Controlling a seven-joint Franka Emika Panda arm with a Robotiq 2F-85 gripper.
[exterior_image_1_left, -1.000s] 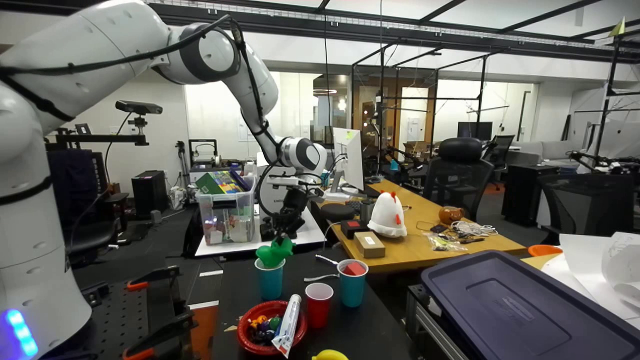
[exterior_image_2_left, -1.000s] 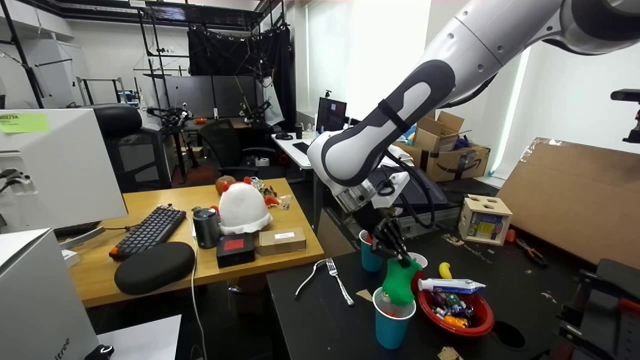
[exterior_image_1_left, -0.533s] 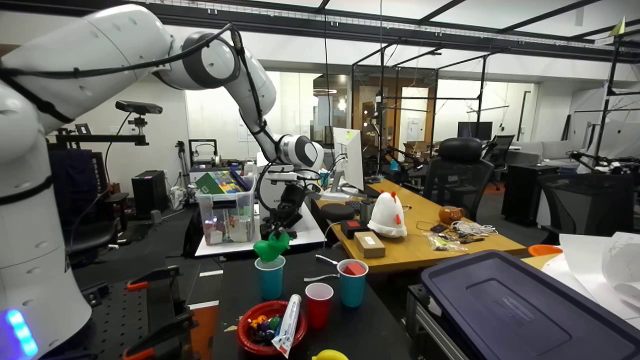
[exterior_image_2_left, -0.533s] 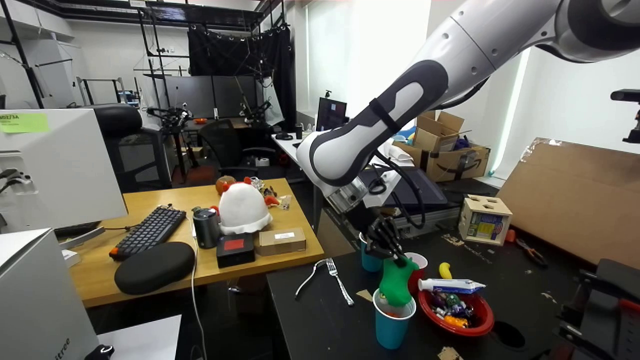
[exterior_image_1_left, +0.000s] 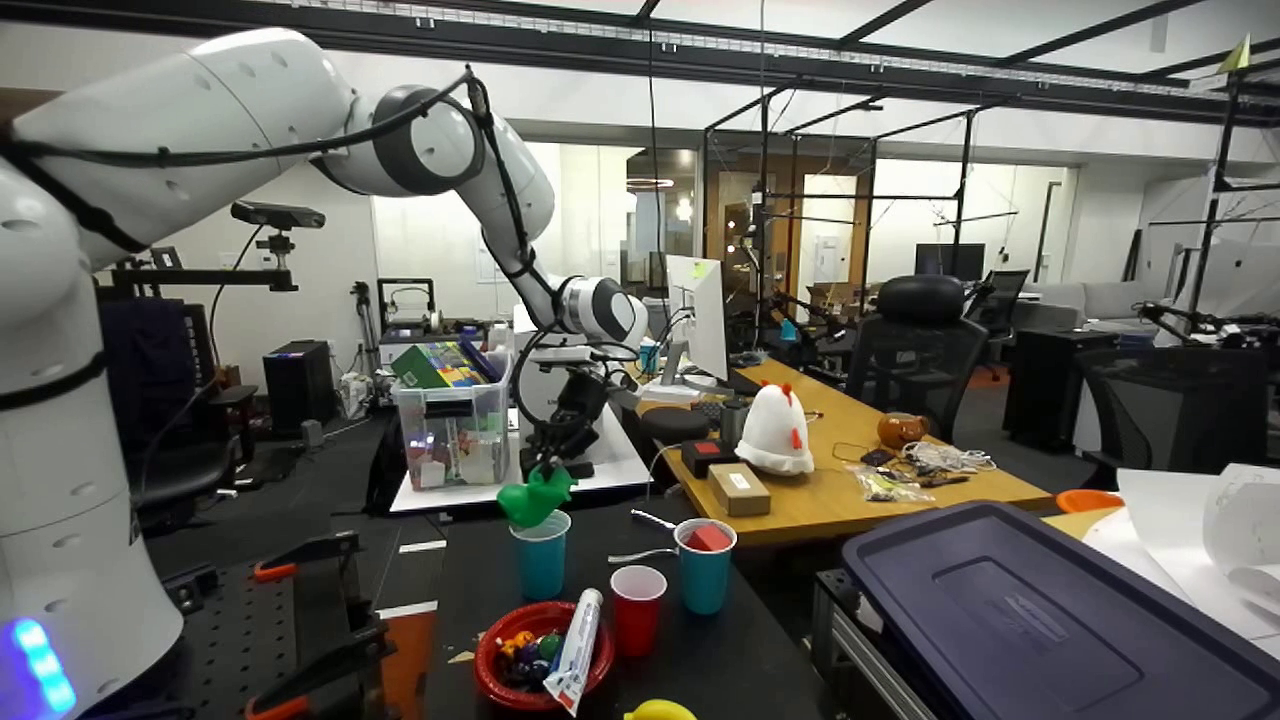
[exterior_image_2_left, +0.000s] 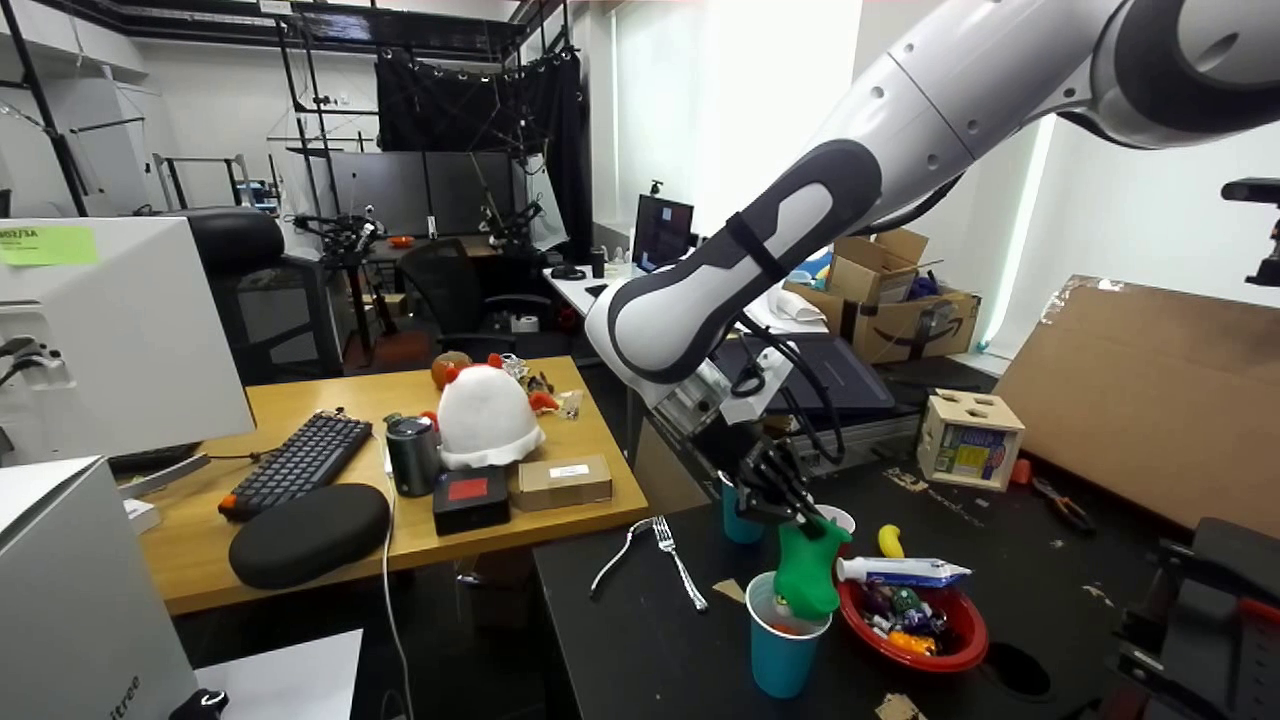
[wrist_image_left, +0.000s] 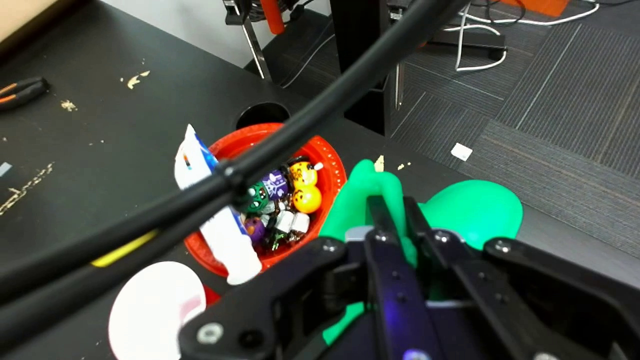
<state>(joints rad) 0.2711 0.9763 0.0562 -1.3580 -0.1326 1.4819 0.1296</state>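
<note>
My gripper (exterior_image_1_left: 548, 468) points down, its fingers shut on a soft green toy (exterior_image_1_left: 535, 503). In the wrist view the gripper (wrist_image_left: 395, 205) pinches a thin part of the green toy (wrist_image_left: 472, 212), which bulges out on both sides. The toy hangs at the mouth of a teal cup (exterior_image_1_left: 540, 565). In an exterior view the green toy (exterior_image_2_left: 808, 580) overlaps the rim of the teal cup (exterior_image_2_left: 782, 655); I cannot tell whether they touch. Something orange-red (exterior_image_2_left: 785, 630) lies inside that cup. The toy's lower end is partly hidden in the wrist view.
Close by stand a red bowl (exterior_image_1_left: 488, 665) of small toys with a white-blue tube (exterior_image_1_left: 578, 650) across it, a red cup (exterior_image_1_left: 638, 615) and another teal cup (exterior_image_1_left: 705, 580) with a red block (exterior_image_1_left: 707, 538). A fork (exterior_image_2_left: 680, 565) and a yellow banana (exterior_image_2_left: 889, 541) lie on the black table.
The green toy, still held, has shifted slightly over the cup: left in one exterior picture, a little right and down in another. The upper arm has lowered. The cups and bowl have not moved.
</note>
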